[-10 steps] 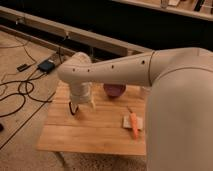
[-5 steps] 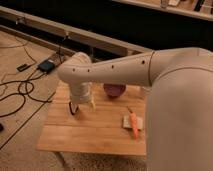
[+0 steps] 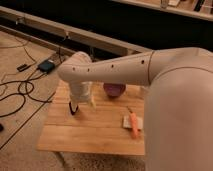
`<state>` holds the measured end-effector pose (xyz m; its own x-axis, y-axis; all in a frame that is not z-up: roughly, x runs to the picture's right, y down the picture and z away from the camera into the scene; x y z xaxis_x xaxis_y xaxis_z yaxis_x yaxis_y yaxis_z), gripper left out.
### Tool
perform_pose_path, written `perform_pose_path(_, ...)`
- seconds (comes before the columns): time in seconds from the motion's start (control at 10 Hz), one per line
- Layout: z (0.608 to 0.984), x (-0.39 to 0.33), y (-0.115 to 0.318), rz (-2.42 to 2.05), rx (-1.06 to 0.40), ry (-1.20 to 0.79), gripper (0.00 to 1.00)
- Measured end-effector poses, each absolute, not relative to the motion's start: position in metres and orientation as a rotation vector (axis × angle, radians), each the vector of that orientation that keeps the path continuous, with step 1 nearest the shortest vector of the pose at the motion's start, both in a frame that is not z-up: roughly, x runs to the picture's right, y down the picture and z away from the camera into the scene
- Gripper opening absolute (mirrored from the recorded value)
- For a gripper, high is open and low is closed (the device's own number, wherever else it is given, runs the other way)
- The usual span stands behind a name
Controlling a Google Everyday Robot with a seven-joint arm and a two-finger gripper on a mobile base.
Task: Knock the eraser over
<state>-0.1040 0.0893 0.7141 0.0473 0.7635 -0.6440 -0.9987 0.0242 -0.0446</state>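
— Camera view: where is the gripper?
— The gripper hangs from the white arm over the left half of the wooden table, well above the wood. It is partly open.
— And the eraser?
— A small dark shape shows at the gripper's lower end. Whether that is the eraser or part of the gripper, I cannot tell.
— Anything else on the table?
— A purple bowl just right of the gripper, apart from it, and an orange stick lying on a white card towards the right
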Motion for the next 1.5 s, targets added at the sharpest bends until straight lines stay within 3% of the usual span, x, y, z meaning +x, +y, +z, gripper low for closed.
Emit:
perform_pose_path(0.7, 0.786, -0.125, 0.008, 1.511, -0.548, 0.391, 0.65)
perform_pose_path(1.5, 0.858, -0.186, 0.001, 1.380, -0.607, 0.457, 0.65)
